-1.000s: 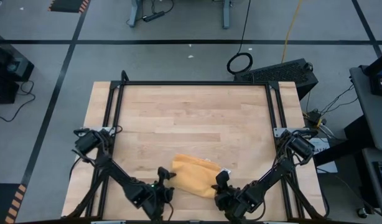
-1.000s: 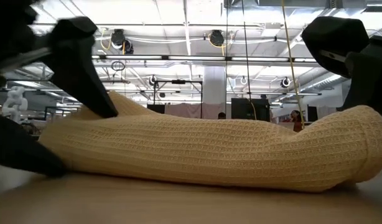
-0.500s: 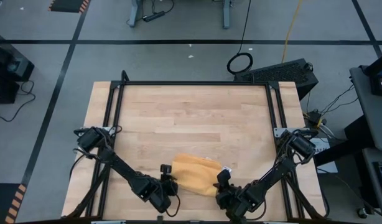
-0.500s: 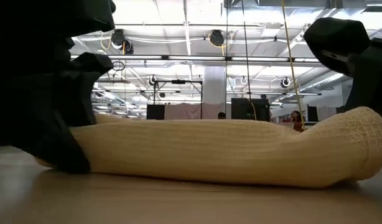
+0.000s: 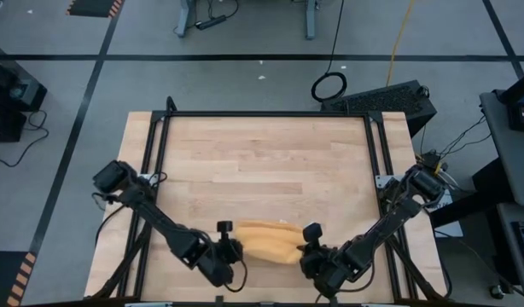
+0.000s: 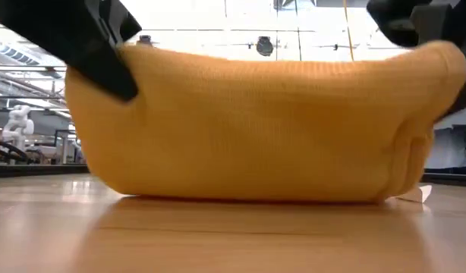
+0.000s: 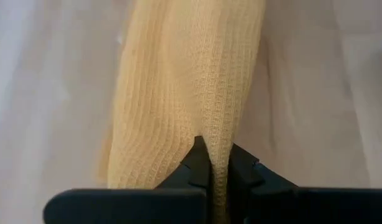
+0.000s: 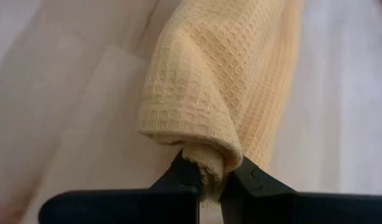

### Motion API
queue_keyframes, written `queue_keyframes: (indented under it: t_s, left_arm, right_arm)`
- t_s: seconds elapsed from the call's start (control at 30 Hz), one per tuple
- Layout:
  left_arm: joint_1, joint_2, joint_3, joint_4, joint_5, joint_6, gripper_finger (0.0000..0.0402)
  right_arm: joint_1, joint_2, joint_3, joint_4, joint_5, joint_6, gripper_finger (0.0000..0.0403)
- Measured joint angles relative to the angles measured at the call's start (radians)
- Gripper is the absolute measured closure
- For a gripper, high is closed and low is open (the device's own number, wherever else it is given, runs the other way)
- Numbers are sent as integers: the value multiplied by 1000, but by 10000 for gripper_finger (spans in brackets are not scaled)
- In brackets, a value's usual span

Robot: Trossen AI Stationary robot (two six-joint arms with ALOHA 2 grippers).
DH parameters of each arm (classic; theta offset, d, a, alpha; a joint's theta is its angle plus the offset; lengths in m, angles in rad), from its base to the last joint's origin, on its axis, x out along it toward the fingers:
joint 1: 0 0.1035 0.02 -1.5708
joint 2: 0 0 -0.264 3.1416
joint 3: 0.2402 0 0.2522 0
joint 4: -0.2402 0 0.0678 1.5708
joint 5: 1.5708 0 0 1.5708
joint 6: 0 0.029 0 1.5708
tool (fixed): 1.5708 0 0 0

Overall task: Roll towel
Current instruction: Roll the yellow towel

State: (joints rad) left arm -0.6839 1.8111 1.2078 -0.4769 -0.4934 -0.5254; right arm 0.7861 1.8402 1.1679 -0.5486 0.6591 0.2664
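Lying bunched into a long roll at the near edge of the pale wooden table [image 5: 262, 162]: the mustard-yellow waffle-weave towel [image 5: 266, 242], stretched between both arms. Filling almost the whole low view, lifting off the wood at both ends and sagging onto it in the middle, a hang not readable from above. Showing in that low view: a small white tag [image 6: 413, 195] poking out by one end, low against the table. Pinching the roll's left end: the left gripper [image 7: 219, 169], jaws clamped tight on a fold of the fabric, only a thin ridge of cloth passing between the fingertips. Gripping the opposite end: the right gripper [image 8: 211, 174], jaws likewise closed on a rounded, bunched corner of cloth. Reaching back from the roll in the overhead view: both dark arms, angling outward to their bases at the table's sides.
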Motion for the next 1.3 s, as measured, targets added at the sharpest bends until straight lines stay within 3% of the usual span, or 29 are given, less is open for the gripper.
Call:
queue_keyframes:
  t_s: [0.13,0.47,0.6,0.87,1.0,1.3]
  left_arm:
    - [33,11,-23,68,128,-38,384]
    - [41,11,-59,204,215,-148,384]
    - [47,9,-58,262,283,-150,384]
    - [112,9,-58,235,318,-151,384]
    - [138,9,-58,246,344,-157,384]
    - [138,17,-57,263,335,-278,384]
  right_arm:
    - [-6,0,-43,92,-78,62,389]
    - [-5,-5,-233,439,-169,212,383]
    - [-5,-46,-248,467,-203,259,382]
    - [-5,-176,-250,412,-223,236,376]
    - [-3,-207,-249,362,-222,230,344]
    - [89,-207,-249,175,-191,419,217]
